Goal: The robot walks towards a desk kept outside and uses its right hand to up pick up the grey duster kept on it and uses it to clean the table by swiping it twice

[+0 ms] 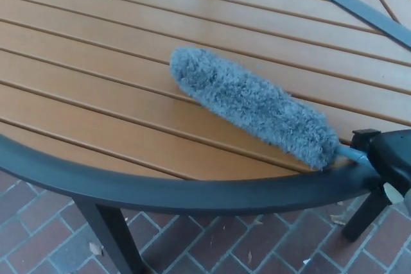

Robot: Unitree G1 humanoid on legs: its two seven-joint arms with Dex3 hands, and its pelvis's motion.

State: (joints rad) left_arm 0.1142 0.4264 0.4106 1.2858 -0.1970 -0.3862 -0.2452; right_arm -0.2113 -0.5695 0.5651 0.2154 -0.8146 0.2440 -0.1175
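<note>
Head view: the grey duster [253,106] lies flat across the slatted wooden table [96,75], its fluffy head angled up-left and its handle at the near right rim. The right hand [392,155] sits on that handle, though whether its fingers are closed I cannot tell. For a good swipe, keep the head pressed flat and sweep along the slats. The left hand is out of sight.

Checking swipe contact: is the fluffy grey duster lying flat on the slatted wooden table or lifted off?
Lying flat. The fluffy grey duster rests across the slatted wooden table, its handle end at the right hand by the rim.
</note>
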